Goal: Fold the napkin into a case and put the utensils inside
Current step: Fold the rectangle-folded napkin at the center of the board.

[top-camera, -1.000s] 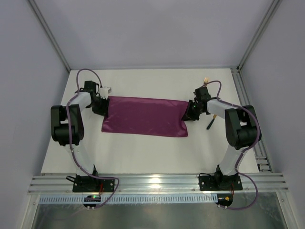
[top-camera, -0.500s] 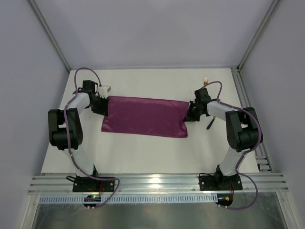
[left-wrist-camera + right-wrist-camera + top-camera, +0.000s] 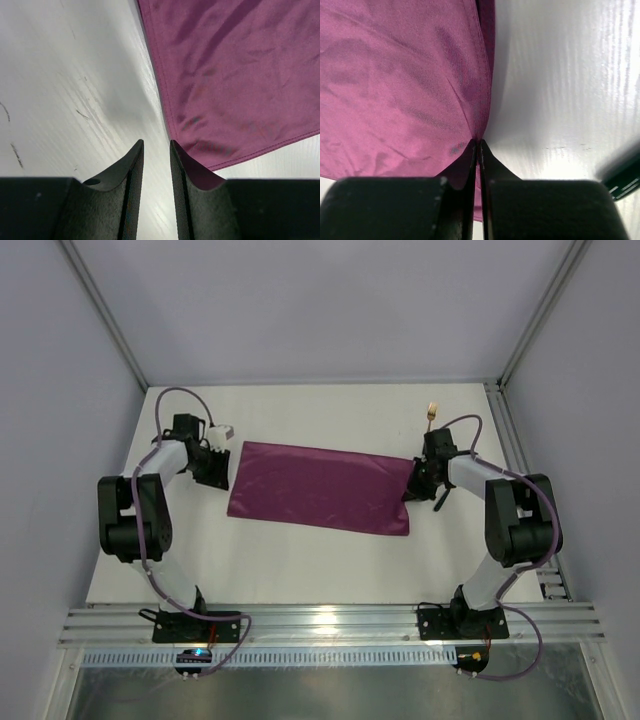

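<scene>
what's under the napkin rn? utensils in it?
Only the white table shows around the napkin. Whatever is between its layers is covered. The gold tip of a fork lies outside, far right.

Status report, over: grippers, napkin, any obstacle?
Left gripper open, empty, beside napkin edge. Right gripper shut on napkin's right edge. Dark utensil handle lies close by it.

Bright, even light — soft shadows, glare on the front rail (image 3: 320,620).
</scene>
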Controlling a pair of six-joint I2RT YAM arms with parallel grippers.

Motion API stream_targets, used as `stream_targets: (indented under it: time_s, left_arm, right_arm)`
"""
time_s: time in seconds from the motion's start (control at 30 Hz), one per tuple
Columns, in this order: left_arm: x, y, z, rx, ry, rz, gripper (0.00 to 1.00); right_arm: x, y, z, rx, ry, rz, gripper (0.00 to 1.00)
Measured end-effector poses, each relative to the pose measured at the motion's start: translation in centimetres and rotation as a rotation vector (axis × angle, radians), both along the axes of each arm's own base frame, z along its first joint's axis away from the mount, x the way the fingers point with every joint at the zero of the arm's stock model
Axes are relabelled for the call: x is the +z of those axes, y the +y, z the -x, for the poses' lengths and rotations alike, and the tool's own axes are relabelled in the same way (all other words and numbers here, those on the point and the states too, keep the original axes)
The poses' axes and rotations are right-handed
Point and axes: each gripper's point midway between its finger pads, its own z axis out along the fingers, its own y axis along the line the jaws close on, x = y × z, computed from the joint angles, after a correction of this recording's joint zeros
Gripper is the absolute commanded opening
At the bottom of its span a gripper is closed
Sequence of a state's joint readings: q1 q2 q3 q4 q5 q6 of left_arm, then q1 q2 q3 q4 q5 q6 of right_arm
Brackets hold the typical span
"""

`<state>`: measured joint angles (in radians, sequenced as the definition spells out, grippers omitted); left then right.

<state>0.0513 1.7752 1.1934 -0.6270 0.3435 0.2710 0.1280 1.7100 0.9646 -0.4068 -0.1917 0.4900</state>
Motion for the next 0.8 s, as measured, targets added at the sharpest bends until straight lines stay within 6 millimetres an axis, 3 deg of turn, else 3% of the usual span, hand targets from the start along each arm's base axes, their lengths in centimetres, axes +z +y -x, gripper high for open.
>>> stream_targets:
  time_s: [0.2, 0.3, 0.4, 0.5, 0.63, 0.8]
  left_arm:
    - [-0.8, -1.8, 0.6, -0.045, 0.024, -0.002, 0.26]
    - [-1.5, -2.9, 1.0, -0.072, 0.048, 0.001, 0.24]
    - [-2.0, -3.1, 1.3, -0.072, 0.066, 0.002, 0.23]
    - [-2.3, -3.1, 1.6, -0.061, 0.079, 0.004, 0.23]
    - [-2.6, -3.0, 1.8, -0.057, 0.085, 0.001, 0.22]
    - [-2.6, -3.0, 1.7, -0.056, 0.080, 0.000, 0.22]
  right_arm:
    - [0.4, -1.1, 1.0, 0.008, 0.026, 0.048, 0.04]
    - [1.5, -0.4, 0.6, 0.036, 0.015, 0.072, 0.04]
    - [3.1, 1.5, -0.3, 0.085, -0.024, 0.074, 0.04]
    - [5.1, 4.7, -1.4, 0.148, -0.081, 0.060, 0.04]
    - [7.3, 10.6, -3.2, 0.234, -0.147, 0.014, 0.04]
    - [7.2, 18.7, -4.7, 0.320, -0.162, -0.068, 0.04]
